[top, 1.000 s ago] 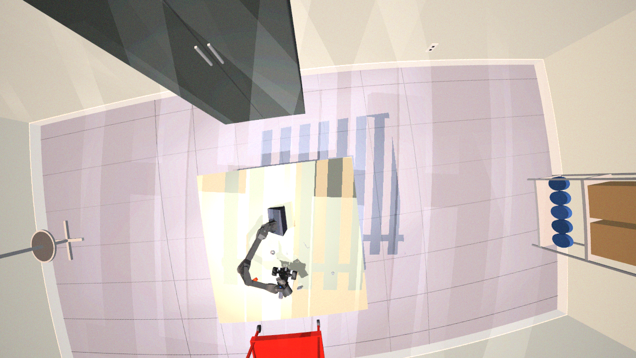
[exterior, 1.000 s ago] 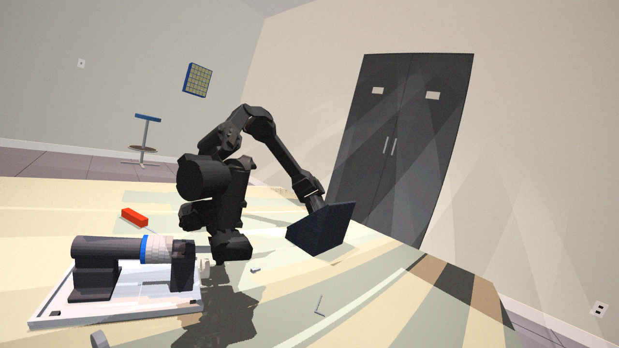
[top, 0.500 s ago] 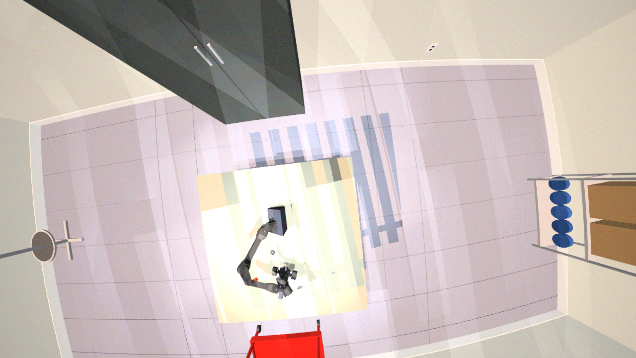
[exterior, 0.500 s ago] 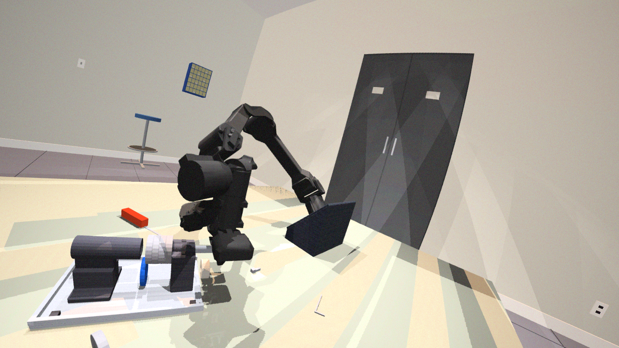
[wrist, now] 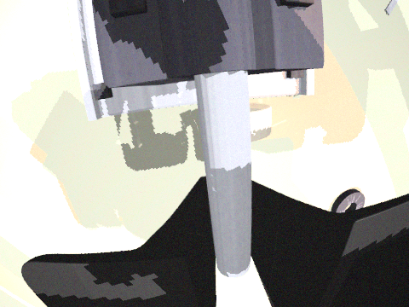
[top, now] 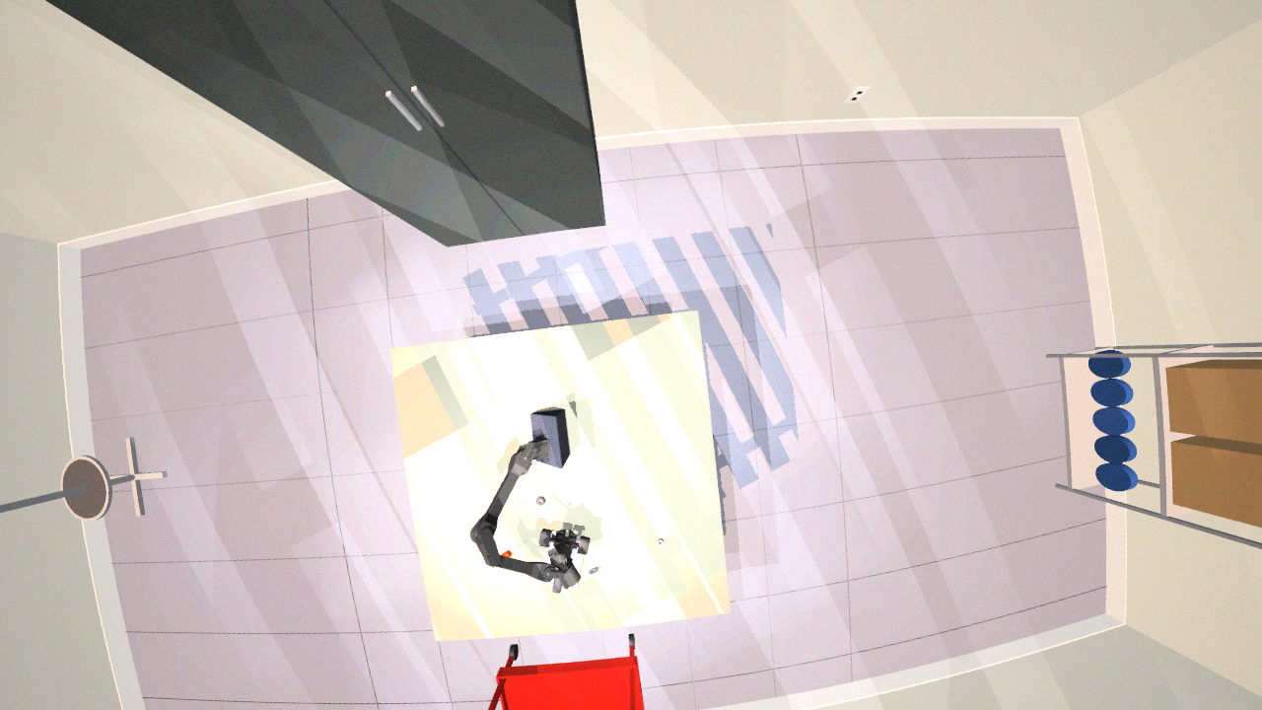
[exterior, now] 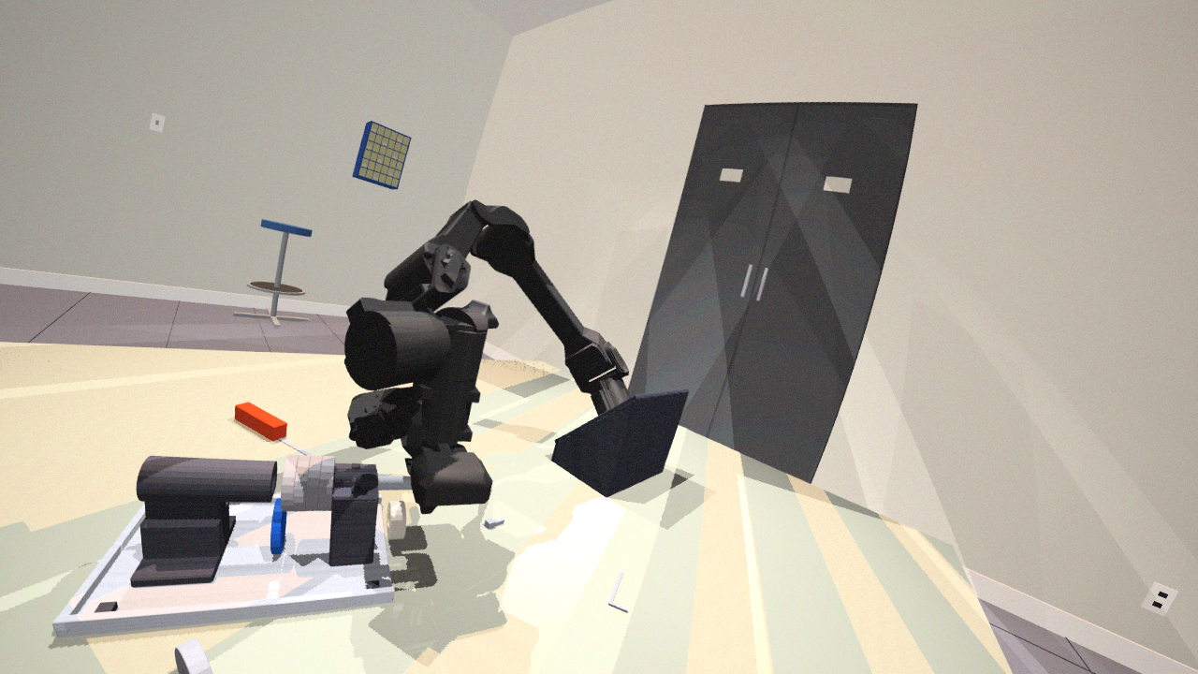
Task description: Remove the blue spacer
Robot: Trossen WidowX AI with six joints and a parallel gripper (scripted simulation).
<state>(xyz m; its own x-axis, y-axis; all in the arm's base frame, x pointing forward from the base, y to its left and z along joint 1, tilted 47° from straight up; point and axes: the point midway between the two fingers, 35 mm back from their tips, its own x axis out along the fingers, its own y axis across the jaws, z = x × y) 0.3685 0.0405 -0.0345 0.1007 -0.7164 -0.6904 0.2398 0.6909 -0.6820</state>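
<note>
My gripper (wrist: pixel 218 182) (exterior: pixel 416 481) is shut on the grey shaft (wrist: pixel 226 128) (exterior: pixel 394 482) near its free end. The shaft passes through the small dark block (exterior: pixel 352 528) (wrist: pixel 132 64). The pale spacers (exterior: pixel 308 483) sit in a stack against that block, in line with the shaft. A gap shows between the stack and the big housing block (exterior: pixel 205 480). The blue spacer (exterior: pixel 278 528) is off the shaft, on edge below that gap, low over the white base tray (exterior: pixel 226 618). Whether it touches the tray is unclear. The shaft's inner end is hidden.
A red-handled tool (exterior: pixel 259 420) (top: pixel 505 554) lies behind the fixture. A pale round piece (exterior: pixel 396 520) (wrist: pixel 261 121) is under the shaft by the tray edge. A grey ring (exterior: pixel 192 657) lies in front. A thin L-shaped key (exterior: pixel 617 596) lies right.
</note>
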